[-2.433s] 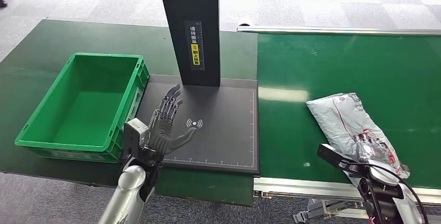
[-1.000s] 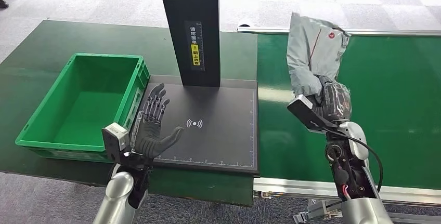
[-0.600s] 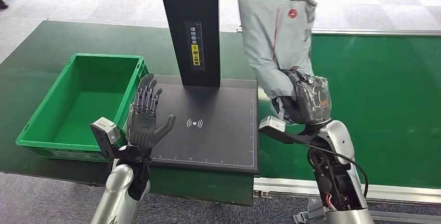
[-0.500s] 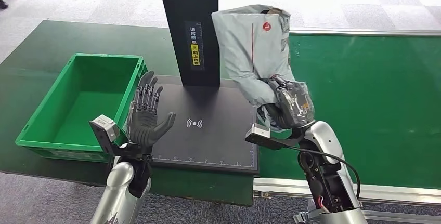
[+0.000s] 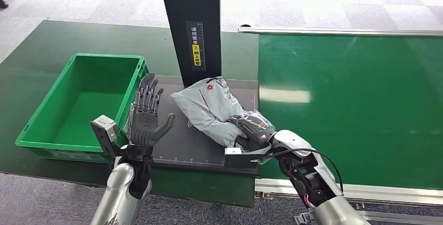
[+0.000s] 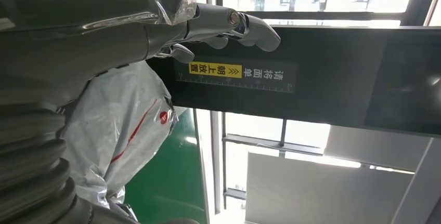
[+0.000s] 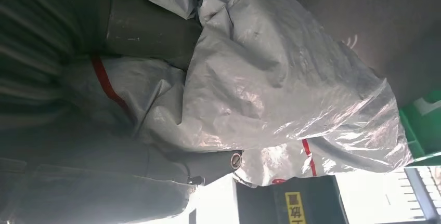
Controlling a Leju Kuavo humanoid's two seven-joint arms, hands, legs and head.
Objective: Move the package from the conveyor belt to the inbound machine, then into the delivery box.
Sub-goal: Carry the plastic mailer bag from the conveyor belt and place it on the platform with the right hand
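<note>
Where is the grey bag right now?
In the head view the grey bag lies on the black scanner plate, just in front of the black post, right of the green box, with the right hand gripping it.

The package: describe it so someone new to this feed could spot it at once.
Find the black post rising from the dark scanner platform between the green crate and the green conveyor belt. At its foot lies a crinkled grey plastic mailer bag with red markings, gripped by the right hand.

Black post [image 5: 190, 26]: label [image 6: 236, 72] reads 请将面单朝上放置, yellow part.
</note>
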